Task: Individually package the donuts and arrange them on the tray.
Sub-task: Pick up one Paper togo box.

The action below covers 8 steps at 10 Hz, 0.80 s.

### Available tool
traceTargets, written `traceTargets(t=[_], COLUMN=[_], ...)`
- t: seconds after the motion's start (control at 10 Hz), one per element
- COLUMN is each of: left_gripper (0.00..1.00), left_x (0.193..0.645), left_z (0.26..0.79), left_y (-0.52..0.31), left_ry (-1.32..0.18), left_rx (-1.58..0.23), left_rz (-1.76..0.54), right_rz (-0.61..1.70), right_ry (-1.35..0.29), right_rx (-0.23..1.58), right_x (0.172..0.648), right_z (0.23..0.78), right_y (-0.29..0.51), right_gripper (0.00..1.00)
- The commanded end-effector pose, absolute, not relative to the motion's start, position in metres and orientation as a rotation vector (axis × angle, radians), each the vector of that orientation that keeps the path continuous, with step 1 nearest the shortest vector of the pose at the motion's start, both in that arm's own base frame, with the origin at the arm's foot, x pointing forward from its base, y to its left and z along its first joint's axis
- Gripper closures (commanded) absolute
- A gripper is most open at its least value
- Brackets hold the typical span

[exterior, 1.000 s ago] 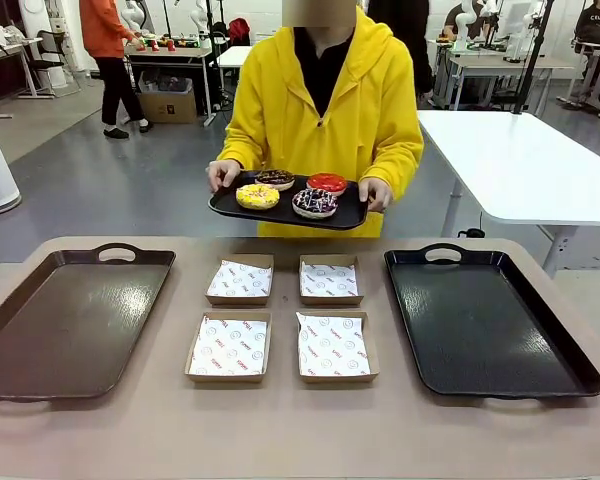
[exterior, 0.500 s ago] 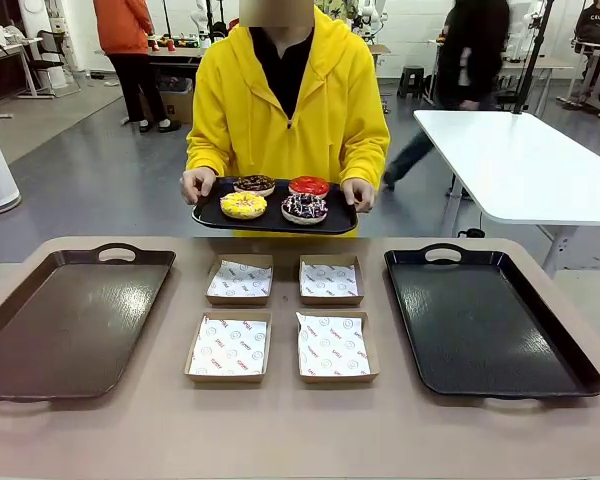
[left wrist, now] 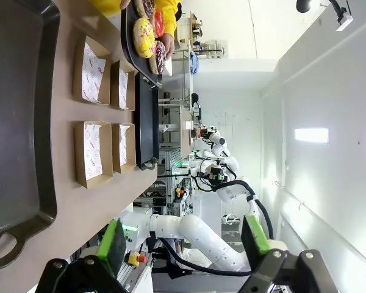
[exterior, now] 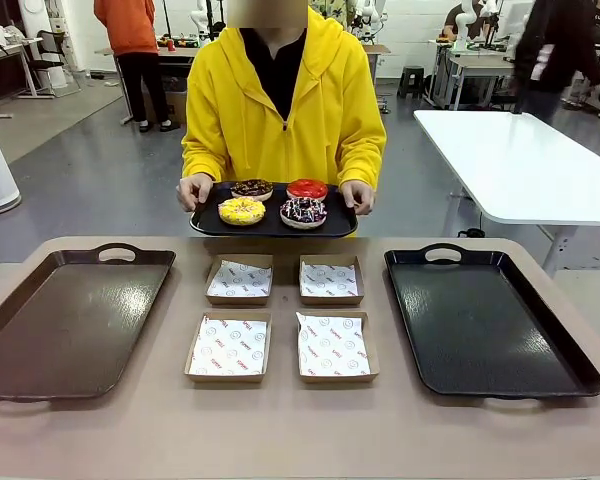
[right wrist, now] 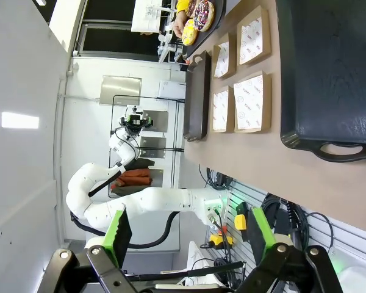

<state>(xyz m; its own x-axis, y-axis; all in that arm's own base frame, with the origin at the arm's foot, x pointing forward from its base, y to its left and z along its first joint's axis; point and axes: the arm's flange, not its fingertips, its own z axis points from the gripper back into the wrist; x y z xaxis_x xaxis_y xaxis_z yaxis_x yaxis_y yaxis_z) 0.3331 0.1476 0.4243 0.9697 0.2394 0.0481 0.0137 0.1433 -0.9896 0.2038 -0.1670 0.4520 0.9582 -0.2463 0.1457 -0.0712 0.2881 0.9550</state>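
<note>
Across the table, a person in a yellow hoodie holds a small black tray (exterior: 273, 224) in both hands just beyond the far edge. On it lie several donuts: a yellow-iced one (exterior: 241, 211), a chocolate one (exterior: 251, 188), a red one (exterior: 307, 188) and a dark sprinkled one (exterior: 303, 211). The left wrist view has the donuts (left wrist: 144, 33) at its top edge; the right wrist view shows the donuts (right wrist: 200, 14) far off. My left gripper (left wrist: 183, 244) is open and holds nothing, well back from the table. My right gripper (right wrist: 189, 229) is open too, off the table's near side.
Several paper-lined cardboard boxes (exterior: 229, 346) stand in two rows mid-table. A brown tray (exterior: 65, 320) lies at the left and a black tray (exterior: 485, 320) at the right. A white table (exterior: 520, 160) stands behind on the right, and people move in the background.
The person has shifted left and come up to the table's far edge with the donut tray. Neither gripper has changed.
</note>
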Motion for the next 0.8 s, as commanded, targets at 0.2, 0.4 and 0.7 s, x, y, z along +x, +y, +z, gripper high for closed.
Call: traceTargets(t=[0.2,0.4,0.7], left_gripper=[0.0,0.0,0.0], left_x=[0.332,0.332,0.343], left_z=[0.426,0.426,0.466], left_y=[0.149,0.149,0.112], left_ry=[-0.218,-0.218,-0.235], left_rx=[-1.427,-1.427,-1.204], left_rz=[0.163,0.163,0.11], right_rz=[-0.11,-0.11,-0.11], right_ry=[-0.296,-0.296,-0.296], right_rx=[1.29,1.29,1.29], right_x=[0.205,0.205,0.205], right_z=[0.453,0.453,0.453], right_y=[-0.168,-0.168,-0.168], right_gripper=[0.0,0.0,0.0])
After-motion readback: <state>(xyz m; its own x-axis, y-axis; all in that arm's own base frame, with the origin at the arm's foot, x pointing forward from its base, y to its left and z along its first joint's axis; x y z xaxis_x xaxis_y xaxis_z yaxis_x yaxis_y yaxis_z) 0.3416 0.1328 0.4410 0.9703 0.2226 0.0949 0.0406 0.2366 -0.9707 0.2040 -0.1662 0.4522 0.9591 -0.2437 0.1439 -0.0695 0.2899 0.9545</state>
